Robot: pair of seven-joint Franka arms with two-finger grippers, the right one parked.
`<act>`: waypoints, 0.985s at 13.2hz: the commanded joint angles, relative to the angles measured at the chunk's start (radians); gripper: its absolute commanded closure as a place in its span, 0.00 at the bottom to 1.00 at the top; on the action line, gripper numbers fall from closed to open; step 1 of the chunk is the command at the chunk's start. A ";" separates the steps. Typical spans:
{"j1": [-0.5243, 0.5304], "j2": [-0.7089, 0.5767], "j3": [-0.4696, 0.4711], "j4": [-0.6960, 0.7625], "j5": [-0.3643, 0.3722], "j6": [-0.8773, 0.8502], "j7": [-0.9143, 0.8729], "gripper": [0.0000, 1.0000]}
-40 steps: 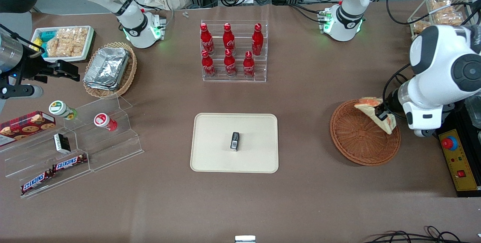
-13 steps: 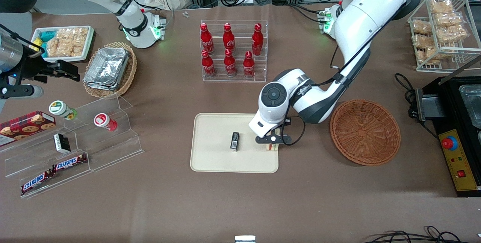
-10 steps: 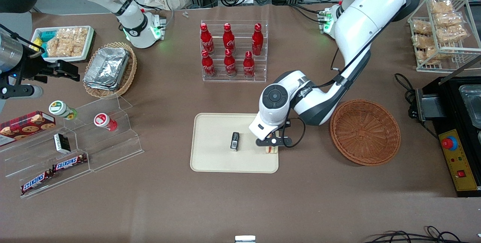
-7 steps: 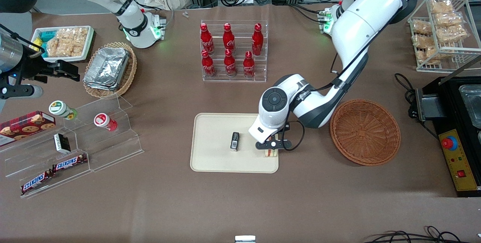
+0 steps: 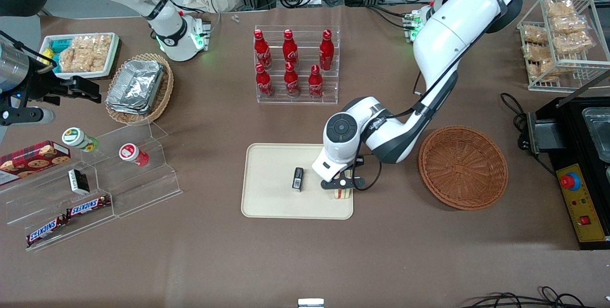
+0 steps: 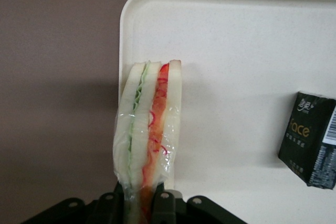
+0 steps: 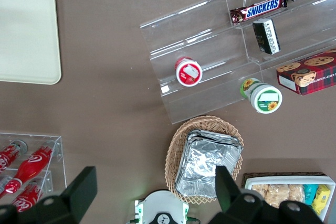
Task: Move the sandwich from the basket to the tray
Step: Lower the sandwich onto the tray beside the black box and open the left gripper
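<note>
The sandwich, a wrapped wedge of pale bread with green and red filling stripes, is held edge-on by my left gripper, which is shut on its thin end. It hangs low over the cream tray, just inside the rim at the end nearest the basket. Whether it touches the tray I cannot tell. The round reddish-brown basket sits empty beside the tray, toward the working arm's end of the table.
A small black box lies in the middle of the tray, close to the sandwich. A clear rack of red bottles stands farther from the camera. A stepped acrylic shelf with snacks lies toward the parked arm's end.
The gripper carried the sandwich out of the basket to the tray. Over the last second it crept slightly nearer the camera and toward the black box, still shut on the sandwich.
</note>
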 commanded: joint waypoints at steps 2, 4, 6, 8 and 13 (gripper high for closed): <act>-0.020 0.008 0.006 0.031 0.001 -0.010 -0.047 0.01; -0.016 -0.004 0.005 0.034 -0.034 -0.040 -0.047 0.01; -0.011 -0.027 0.003 0.039 -0.084 -0.108 -0.038 0.01; -0.008 -0.070 0.005 0.071 -0.144 -0.176 -0.031 0.01; 0.108 -0.240 0.002 0.084 -0.305 -0.396 0.109 0.01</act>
